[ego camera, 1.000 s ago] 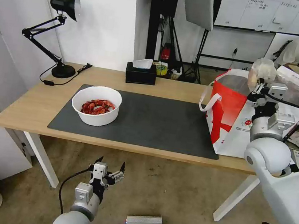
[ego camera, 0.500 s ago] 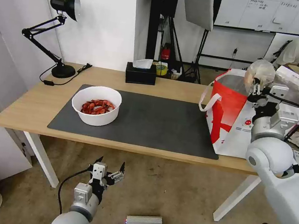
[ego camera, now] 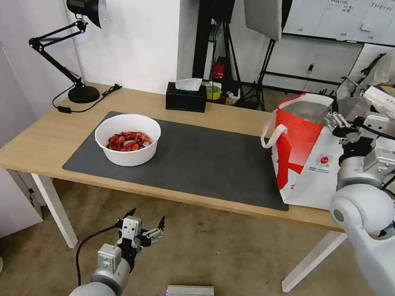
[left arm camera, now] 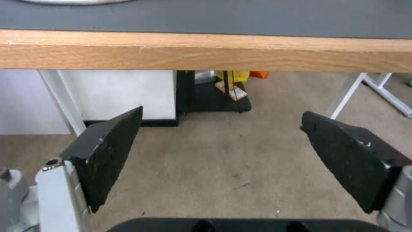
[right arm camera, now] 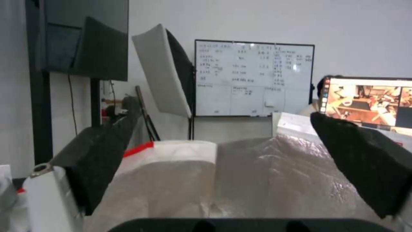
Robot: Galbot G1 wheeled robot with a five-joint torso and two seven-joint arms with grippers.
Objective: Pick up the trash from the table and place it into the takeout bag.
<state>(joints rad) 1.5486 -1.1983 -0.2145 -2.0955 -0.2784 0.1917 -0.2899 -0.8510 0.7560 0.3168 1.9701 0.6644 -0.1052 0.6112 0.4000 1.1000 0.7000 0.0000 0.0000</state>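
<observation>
So the right end effector sat wide and empty over the takeout bag at frame right; I'd lift straight out before going for the bowl, while the left end effector, also wide, idled in front of the desk.

Head view: bright, even, diffuse room light; shadows under the table are soft and faint. Wide-angle lens bends straight lines near the frame edges (walls lean outward). Right wrist view: dimmer, slightly hazy, mild sheen on the foil lining. Left wrist view: near black pads soft, floor evenly lit.
</observation>
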